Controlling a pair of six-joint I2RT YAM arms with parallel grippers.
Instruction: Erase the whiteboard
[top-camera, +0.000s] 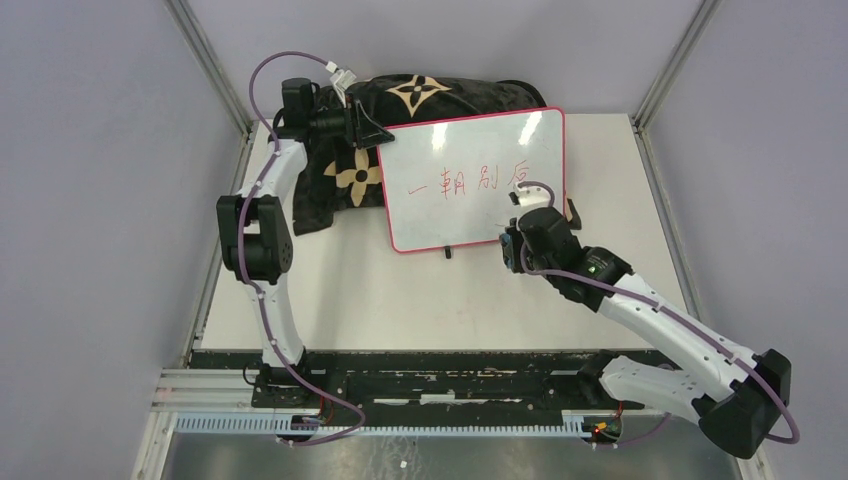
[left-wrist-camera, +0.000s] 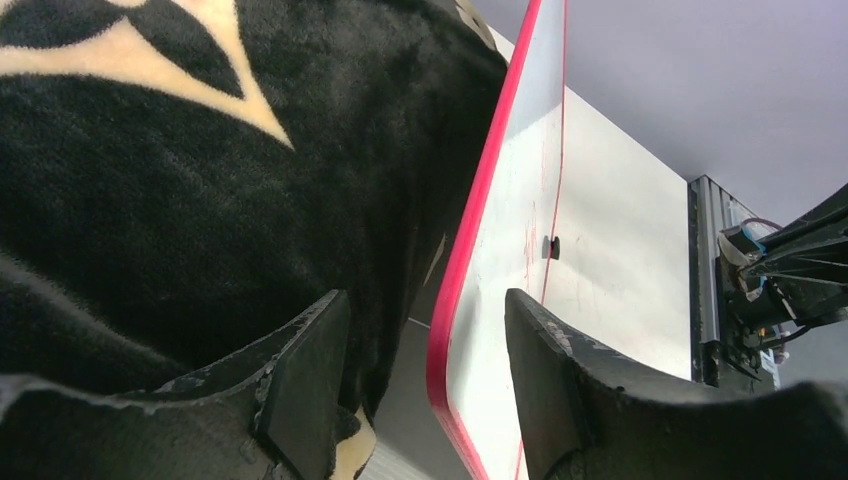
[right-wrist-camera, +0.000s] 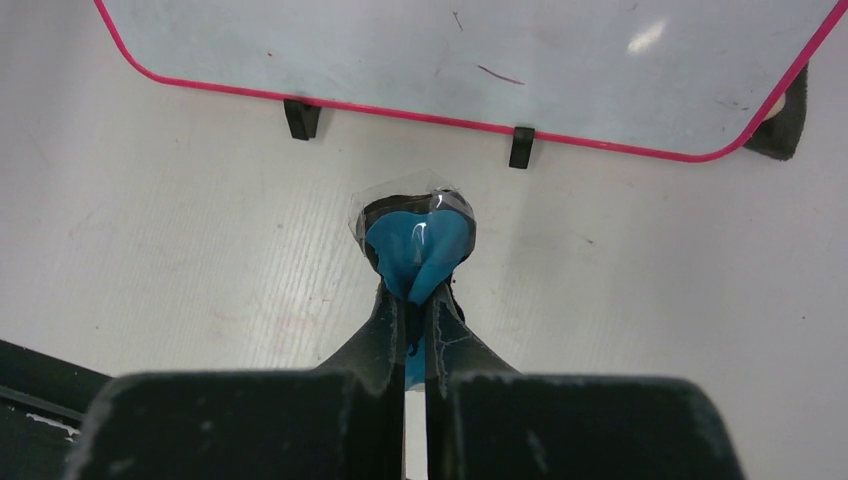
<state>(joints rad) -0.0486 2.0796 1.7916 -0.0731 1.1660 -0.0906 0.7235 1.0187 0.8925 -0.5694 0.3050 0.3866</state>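
Observation:
The whiteboard (top-camera: 470, 215) has a pink-red frame and leans back on a black cushion (top-camera: 345, 180). Red handwritten characters (top-camera: 470, 183) run across its middle. My left gripper (top-camera: 375, 130) is open at the board's upper left corner. In the left wrist view (left-wrist-camera: 425, 340) its jaws stand on either side of the board's pink edge (left-wrist-camera: 455, 290) with gaps on both sides. My right gripper (top-camera: 512, 245) is shut on a small blue wiper (right-wrist-camera: 418, 245) wrapped in clear film. It hovers over the table just in front of the board's lower right edge (right-wrist-camera: 420, 115).
The black cushion with tan flower patterns (left-wrist-camera: 200, 180) lies behind and left of the board. Small black feet (right-wrist-camera: 302, 118) prop the board's lower edge. A metal frame post (left-wrist-camera: 705, 270) stands at the table's side. Grey walls enclose the white table (top-camera: 400, 300).

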